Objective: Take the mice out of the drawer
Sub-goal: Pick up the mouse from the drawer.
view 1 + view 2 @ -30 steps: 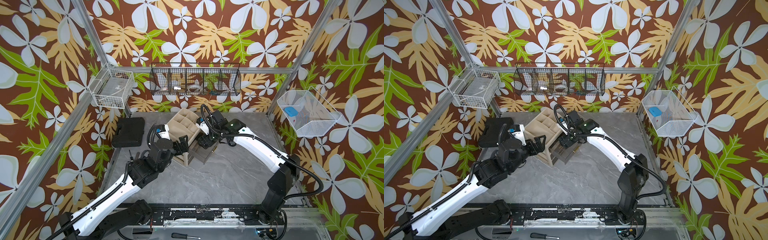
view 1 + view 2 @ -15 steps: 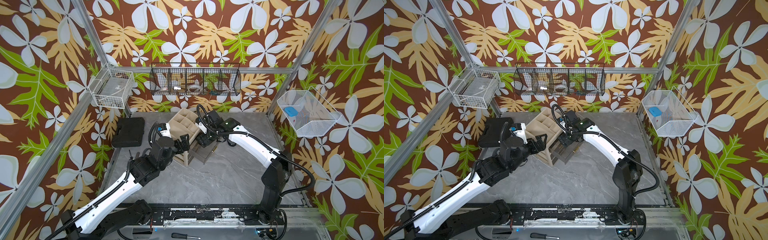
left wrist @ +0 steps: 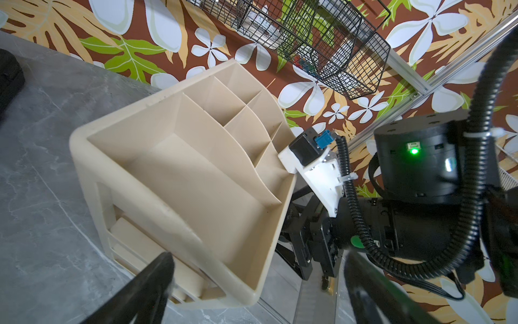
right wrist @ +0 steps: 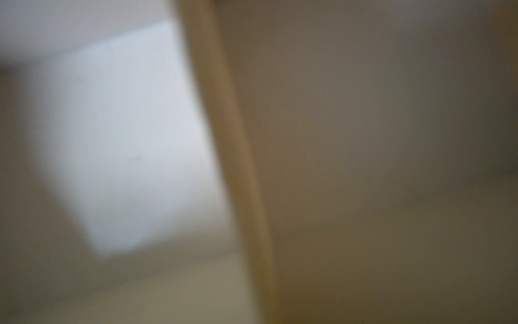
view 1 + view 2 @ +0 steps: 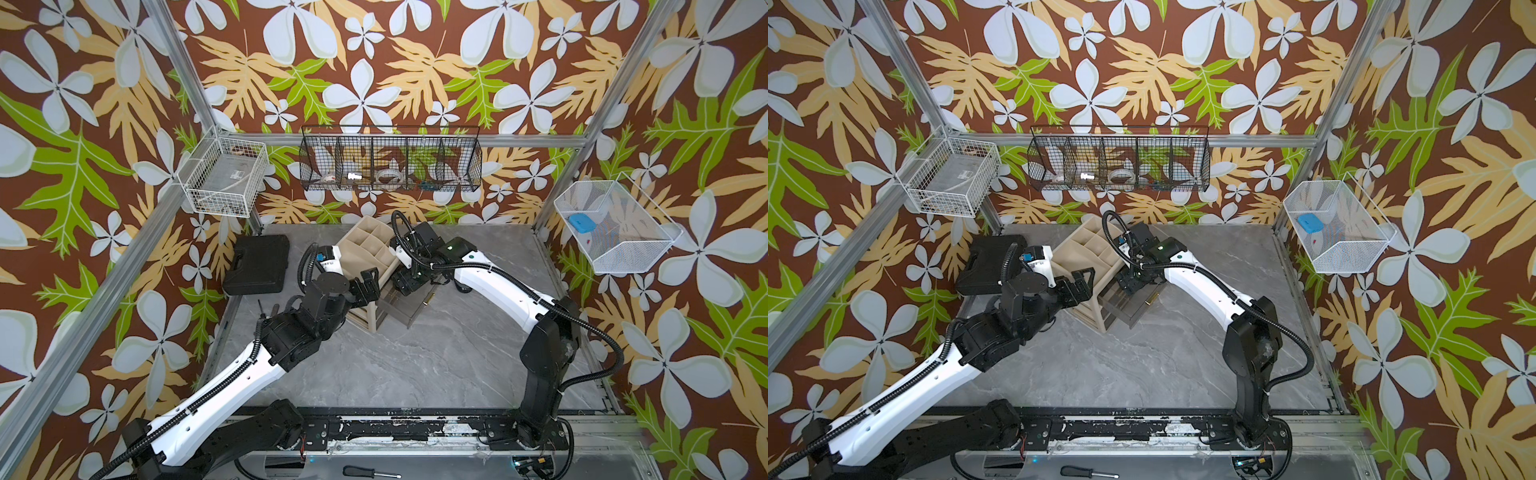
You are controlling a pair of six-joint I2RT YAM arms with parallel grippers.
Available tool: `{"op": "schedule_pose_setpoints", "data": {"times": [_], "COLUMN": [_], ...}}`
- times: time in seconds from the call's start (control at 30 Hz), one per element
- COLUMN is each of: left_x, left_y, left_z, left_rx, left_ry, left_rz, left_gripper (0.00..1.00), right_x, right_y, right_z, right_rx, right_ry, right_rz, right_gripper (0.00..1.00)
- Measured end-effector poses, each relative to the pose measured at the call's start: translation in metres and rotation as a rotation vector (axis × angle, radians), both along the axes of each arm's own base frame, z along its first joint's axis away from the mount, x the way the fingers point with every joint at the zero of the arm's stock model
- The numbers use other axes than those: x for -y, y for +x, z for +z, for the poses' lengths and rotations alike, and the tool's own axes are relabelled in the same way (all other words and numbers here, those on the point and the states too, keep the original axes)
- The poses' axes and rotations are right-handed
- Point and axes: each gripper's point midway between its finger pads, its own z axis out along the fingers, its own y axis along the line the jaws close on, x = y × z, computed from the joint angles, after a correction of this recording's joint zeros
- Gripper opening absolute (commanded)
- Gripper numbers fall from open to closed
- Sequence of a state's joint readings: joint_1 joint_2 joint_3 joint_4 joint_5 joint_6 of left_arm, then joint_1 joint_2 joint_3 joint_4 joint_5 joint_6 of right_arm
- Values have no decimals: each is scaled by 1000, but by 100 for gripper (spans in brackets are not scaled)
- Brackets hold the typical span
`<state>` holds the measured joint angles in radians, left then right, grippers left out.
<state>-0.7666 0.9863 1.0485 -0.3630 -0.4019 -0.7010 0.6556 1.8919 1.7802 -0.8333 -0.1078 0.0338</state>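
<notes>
1. Mice: unseen, presumably inside the smoky clear plastic drawer [image 5: 410, 311] pulled from the beige compartmented organiser [image 5: 368, 245].
2. Right pincer [image 5: 406, 286], nearer, reaches down into it; grip indiscernible.
3. Left pincer [image 5: 370, 286] agape, empty, alongside.

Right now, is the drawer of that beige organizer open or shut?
Open. In both top views the smoky clear drawer sticks well out of the beige organizer. Its contents cannot be made out.
</notes>
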Motion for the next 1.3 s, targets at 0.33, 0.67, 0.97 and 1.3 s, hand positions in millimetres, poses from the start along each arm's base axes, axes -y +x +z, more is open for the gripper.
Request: {"op": "schedule_pose_setpoints", "data": {"times": [0.33, 0.67, 0.97, 1.3], "left_x": [2, 4, 5, 9], "left_y": [1, 2, 2, 3], "left_z": [4, 11, 12, 15], "left_rx": [2, 10, 9, 10], "left_ry": [-8, -18, -20, -27], "left_rz": [-6, -13, -18, -29], "left_gripper": [96, 96, 96, 96], "right_x": [2, 6, 4, 2], "right_y": [0, -4, -1, 4], "right_z": [7, 32, 5, 0], "right_rx": [8, 32, -20, -6], "right_ry": [14, 57, 19, 6], "right_rz": [-31, -57, -67, -74], "right_gripper": [68, 68, 72, 58]}}
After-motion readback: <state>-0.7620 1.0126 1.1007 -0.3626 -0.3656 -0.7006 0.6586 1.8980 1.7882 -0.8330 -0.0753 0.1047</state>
